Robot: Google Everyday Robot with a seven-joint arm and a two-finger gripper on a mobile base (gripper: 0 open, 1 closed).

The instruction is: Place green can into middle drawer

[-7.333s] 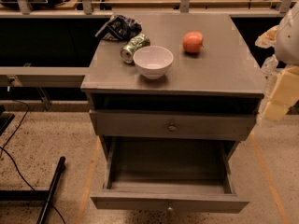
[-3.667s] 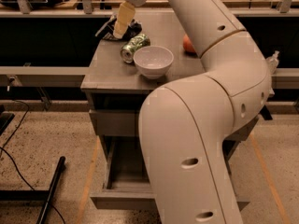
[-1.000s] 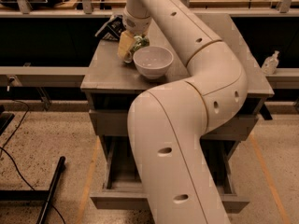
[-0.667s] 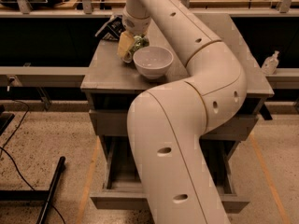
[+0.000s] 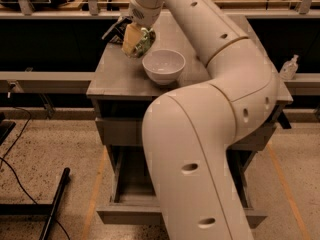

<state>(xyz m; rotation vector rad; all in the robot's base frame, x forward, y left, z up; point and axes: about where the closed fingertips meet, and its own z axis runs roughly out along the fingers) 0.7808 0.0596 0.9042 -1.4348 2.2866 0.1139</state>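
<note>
A grey table (image 5: 114, 71) is standing on a speckled floor (image 5: 45, 154). My fingers (image 5: 135, 41) are hanging over the back left part of the table top, in the upper left of the frame. They are sitting right against the green can (image 5: 146, 39). The can is showing just to their right, close beside the white bowl (image 5: 163, 65) and a little further back. My fingers are closed, and they are gripping the can. My big pale arm (image 5: 215, 114) is bending down through the middle of the frame and hiding much of the table. Under the table top, the upper drawer (image 5: 120, 131) is sitting pushed in. Below it, the middle drawer (image 5: 131, 186) is standing pulled out at the bottom of the frame. A black bar (image 5: 56, 199) is lying on the floor at the lower left. A small clear bottle (image 5: 289, 67) is standing near the right edge.
</note>
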